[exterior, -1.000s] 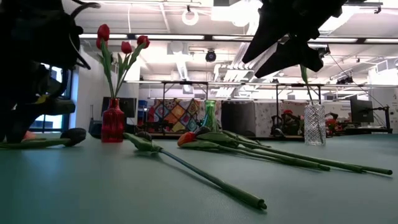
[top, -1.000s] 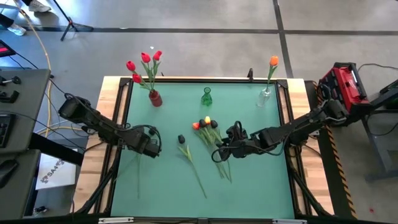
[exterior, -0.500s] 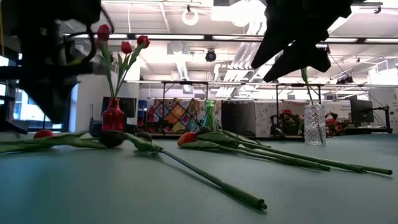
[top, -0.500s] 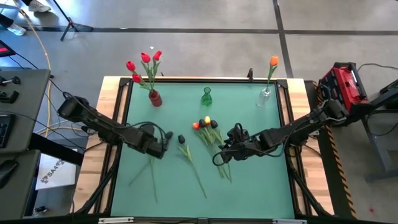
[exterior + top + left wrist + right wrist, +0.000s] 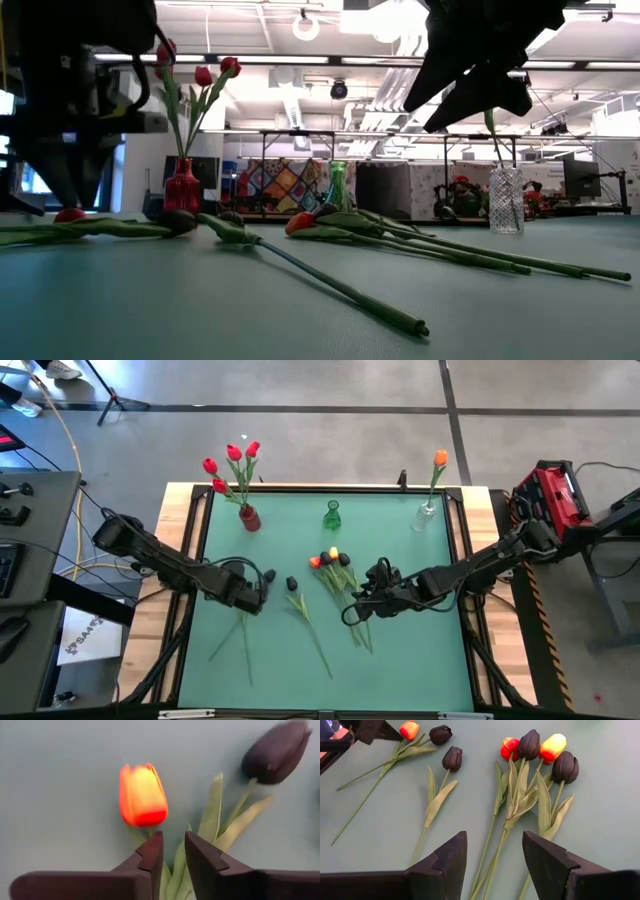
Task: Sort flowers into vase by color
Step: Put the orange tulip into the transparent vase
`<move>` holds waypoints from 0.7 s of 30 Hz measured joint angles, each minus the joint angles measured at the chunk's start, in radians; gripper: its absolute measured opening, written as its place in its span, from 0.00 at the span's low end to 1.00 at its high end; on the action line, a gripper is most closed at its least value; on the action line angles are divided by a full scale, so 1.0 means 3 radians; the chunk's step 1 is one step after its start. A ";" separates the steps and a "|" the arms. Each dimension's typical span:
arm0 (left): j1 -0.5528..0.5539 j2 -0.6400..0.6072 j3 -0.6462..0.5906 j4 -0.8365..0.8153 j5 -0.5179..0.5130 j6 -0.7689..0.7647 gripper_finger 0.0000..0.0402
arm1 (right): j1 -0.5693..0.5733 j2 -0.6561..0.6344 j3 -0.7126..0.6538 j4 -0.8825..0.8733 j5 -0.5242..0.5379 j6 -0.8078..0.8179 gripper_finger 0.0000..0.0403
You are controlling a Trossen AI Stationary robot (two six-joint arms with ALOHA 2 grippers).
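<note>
The left gripper [image 5: 173,851] hovered over a red flower [image 5: 142,795] lying on the surface [image 5: 400,660], jaws narrowly parted, seemingly straddling its stem; pinching just below the bud seemed wisest. The right gripper [image 5: 494,851] waited, jaws spread

A grey concrete floor [image 5: 320,430] surrounds the table [image 5: 400,660], crossed by dark seams. A red case [image 5: 555,490] sits on a stand to one side, and a grey desk [image 5: 30,530] with cables to the other. Seen across the table, the hall has a white ceiling [image 5: 300,75] with strip lights [image 5: 300,62], dark frames and a colourful patterned panel [image 5: 280,185].
</note>
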 joint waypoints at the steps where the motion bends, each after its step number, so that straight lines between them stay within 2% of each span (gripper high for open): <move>1: 0.0000 0.0000 -0.0052 0.0082 0.0031 -0.0010 0.19 | 0.0000 0.0000 0.0000 -0.0006 0.0001 0.0000 0.45; 5: -0.0001 0.0000 -0.0204 0.0131 0.0137 -0.0208 0.24 | 0.0000 0.0000 0.0000 -0.0011 -0.0001 0.0001 0.45; 10: -0.0001 0.0004 -0.0224 0.0108 0.0125 -0.0226 0.24 | 0.0000 0.0000 0.0000 -0.0029 -0.0003 0.0001 0.45; 14: 0.0000 0.0011 -0.0224 0.0061 0.0061 -0.0203 0.21 | 0.0000 -0.0001 0.0000 -0.0047 -0.0031 -0.0024 0.45; 21: 0.0000 0.0011 -0.0225 0.0156 -0.0043 -0.0009 0.08 | 0.0000 -0.0001 0.0000 -0.0092 -0.0032 -0.0027 0.45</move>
